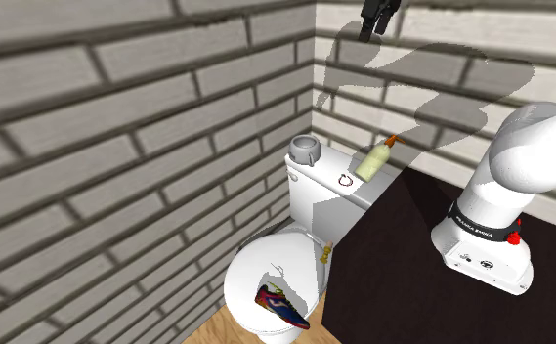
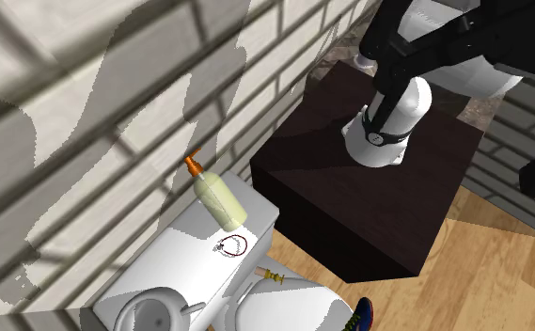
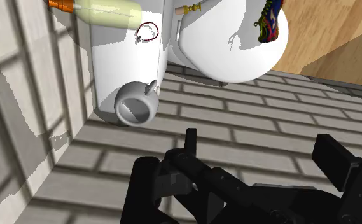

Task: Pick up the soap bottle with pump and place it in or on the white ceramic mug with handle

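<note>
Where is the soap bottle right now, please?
In the shoulder view, the soap bottle rests at the right end of the toilet tank, opposite the mug.

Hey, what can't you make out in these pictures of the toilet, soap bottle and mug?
Gripper: shoulder view, cut off by the top edge.
Soap bottle: wrist view, partly cut by the top edge.
Mug: second exterior view, lower part past the bottom edge.
Shoe: same view, mostly past the bottom edge.
Small loop beside the soap bottle: shoulder view, too small to identify.

White arm (image 1: 530, 147), black band (image 1: 481, 227), black fingers (image 3: 336, 158).
</note>
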`<action>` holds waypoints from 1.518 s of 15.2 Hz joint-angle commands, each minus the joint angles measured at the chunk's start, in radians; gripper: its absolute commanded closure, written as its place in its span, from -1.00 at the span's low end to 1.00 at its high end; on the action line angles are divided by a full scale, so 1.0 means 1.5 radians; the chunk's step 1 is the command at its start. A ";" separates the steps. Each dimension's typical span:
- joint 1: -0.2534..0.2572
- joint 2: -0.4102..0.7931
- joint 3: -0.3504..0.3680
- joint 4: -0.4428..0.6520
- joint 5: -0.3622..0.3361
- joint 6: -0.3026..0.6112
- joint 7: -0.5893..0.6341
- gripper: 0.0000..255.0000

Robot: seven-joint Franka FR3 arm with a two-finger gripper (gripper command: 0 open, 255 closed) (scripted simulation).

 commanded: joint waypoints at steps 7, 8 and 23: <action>0.009 -0.042 -0.062 -0.126 -0.047 0.057 -0.130 -1.00; 0.010 -0.046 -0.074 -0.145 -0.057 0.067 -0.152 -1.00; -0.020 0.030 -0.285 -0.320 -0.245 0.278 -0.486 -1.00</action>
